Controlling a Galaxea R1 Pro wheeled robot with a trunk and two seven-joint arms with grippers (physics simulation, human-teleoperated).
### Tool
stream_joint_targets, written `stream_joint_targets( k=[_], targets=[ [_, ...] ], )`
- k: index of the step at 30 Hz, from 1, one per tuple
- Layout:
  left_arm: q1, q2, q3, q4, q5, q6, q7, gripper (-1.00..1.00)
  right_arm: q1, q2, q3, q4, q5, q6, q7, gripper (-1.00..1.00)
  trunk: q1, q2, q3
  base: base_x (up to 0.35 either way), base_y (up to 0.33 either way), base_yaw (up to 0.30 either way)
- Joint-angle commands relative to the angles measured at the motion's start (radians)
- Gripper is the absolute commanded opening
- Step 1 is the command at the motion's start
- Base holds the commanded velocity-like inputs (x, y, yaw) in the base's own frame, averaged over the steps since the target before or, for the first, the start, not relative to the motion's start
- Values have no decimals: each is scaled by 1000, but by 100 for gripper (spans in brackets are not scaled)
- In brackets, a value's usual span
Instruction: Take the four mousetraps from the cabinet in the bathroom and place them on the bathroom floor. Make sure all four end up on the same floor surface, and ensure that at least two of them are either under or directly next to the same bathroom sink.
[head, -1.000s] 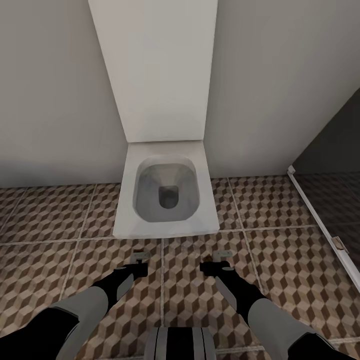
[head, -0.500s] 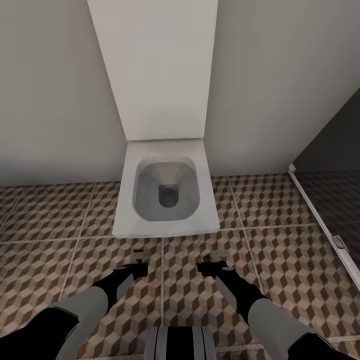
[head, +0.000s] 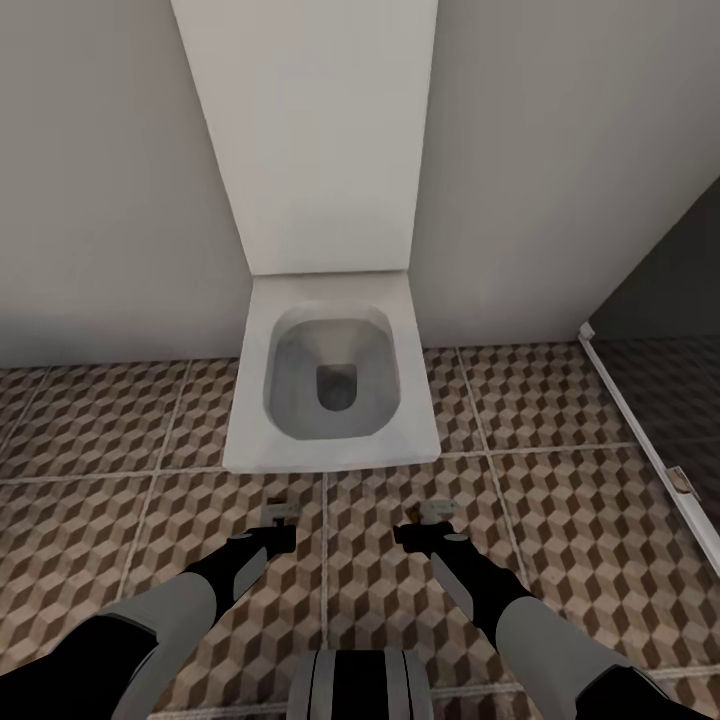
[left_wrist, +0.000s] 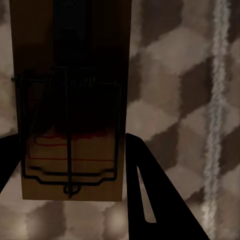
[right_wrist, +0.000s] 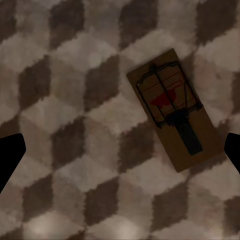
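Mousetrap (left_wrist: 70, 107) sits pinched in my left gripper (left_wrist: 70, 165) for carrying, while my right gripper (right_wrist: 120, 155) hangs wide open, empty, over another mousetrap (right_wrist: 175, 115) lying on the bathroom floor (head: 560, 560).

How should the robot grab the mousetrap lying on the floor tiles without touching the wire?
Probably from straight above, pinching the two long edges of the mousetrap, since it lies flat on the floor and the wire sits on its top face.
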Motion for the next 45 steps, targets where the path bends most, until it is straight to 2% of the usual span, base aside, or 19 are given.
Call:
stream_joint_targets(
  k=[1, 11, 21, 45],
  targets=[
    [0, 0, -9, -2, 6, 5, 4, -100, -1, -1, 8, -2, -9, 4, -9, 100, 0, 0, -1, 0, 0, 0],
    [0, 0, -11, -2, 6, 3, 3, -100, -1, -1, 8, -2, -9, 4, -9, 100, 0, 0, -1, 0, 0, 0],
    [0, 1, -13, -2, 6, -2, -1, -100, -1, -1, 8, -2, 12, 1, -9, 100, 0, 0, -1, 0, 0, 0],
    [0, 2, -13, -2, 6, -3, -2, -100, -1, -2, 10, -2, 15, -64, -9, 100, 0, 0, -1, 0, 0, 0]
  ],
)
